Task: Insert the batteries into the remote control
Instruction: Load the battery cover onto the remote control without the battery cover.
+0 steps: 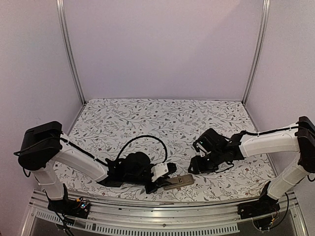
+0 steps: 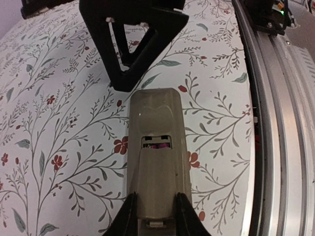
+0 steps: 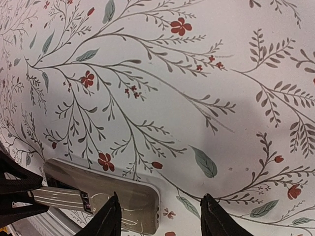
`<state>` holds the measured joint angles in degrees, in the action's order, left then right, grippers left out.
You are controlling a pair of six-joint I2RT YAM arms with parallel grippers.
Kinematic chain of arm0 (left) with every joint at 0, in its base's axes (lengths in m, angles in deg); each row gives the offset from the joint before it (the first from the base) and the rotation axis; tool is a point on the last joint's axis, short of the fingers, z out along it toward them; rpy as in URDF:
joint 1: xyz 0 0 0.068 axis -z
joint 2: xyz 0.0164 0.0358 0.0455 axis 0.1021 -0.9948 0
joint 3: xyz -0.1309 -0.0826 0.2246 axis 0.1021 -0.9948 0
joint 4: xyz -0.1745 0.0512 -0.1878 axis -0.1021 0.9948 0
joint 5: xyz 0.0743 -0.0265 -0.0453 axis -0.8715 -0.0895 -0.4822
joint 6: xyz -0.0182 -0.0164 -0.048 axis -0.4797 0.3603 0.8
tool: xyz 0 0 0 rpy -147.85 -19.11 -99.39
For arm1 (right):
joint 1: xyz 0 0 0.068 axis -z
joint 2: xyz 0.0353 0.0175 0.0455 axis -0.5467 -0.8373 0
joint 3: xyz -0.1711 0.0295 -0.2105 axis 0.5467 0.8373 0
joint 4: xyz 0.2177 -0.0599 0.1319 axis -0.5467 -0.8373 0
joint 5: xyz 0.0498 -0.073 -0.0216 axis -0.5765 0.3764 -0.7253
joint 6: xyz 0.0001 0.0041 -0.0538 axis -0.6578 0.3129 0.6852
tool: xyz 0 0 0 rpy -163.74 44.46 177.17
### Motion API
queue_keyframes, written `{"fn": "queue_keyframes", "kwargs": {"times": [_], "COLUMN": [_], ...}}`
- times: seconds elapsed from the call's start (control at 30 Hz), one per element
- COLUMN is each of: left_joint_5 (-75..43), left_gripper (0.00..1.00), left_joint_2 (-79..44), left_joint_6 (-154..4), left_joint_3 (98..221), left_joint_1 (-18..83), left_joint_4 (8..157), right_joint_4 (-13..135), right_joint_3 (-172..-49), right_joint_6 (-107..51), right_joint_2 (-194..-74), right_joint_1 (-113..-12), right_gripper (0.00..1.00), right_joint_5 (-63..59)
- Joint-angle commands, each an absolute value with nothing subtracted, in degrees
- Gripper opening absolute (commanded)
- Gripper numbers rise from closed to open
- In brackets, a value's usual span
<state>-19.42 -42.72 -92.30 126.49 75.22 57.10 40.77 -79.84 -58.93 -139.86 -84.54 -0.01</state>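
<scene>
**Two arms meet at a remote turned back-up**

At the left, the left gripper [image 2: 156,219] is seen clamped across the width of the remote control's back cover. The handset is held by its cover and lies grey-tan back up on the flowered tablecloth [image 1: 147,118], near the table's front edge. At the middle of the handset, a small opening [image 2: 157,142] is shown above the back cover [image 2: 157,184]. Something pinkish is glimpsed inside it, but whether that is one of the batteries cannot be told, and no loose battery is seen on the cloth. At the right, the right gripper [image 3: 160,216] is poised at the handset's free end, its fingers apart with that end and some cloth between them.

The step in hand is judged to be work on the cover. For it to be done well, the handset should be pinned flat by the right grip. The cover should be pushed along the handset's length, not down into it. A push off the centre line could be expected to twist the remote out of the right grip.
</scene>
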Motion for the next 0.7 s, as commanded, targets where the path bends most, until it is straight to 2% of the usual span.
{"fn": "queue_keyframes", "kwargs": {"times": [0.0, 0.3, 0.67], "left_joint_5": [-19.7, -19.8, -19.1], "left_gripper": [0.04, 0.02, 0.02], "left_joint_2": [-43.8, -40.4, -42.2], "left_joint_6": [-91.8, -91.0, -91.0], "left_joint_3": [127.1, 122.8, 124.1], "left_joint_1": [75.8, 75.8, 75.9], "left_joint_4": [56.1, 50.1, 49.3], "right_joint_4": [41.7, 41.8, 41.8], "right_joint_3": [-80.8, -80.9, -80.7], "right_joint_6": [-59.0, -58.8, -58.7], "right_joint_2": [-140.9, -141.4, -141.7], "right_joint_1": [-85.1, -85.2, -85.3], "right_gripper": [0.53, 0.52, 0.51], "right_joint_5": [-1.0, -0.9, -1.0]}}
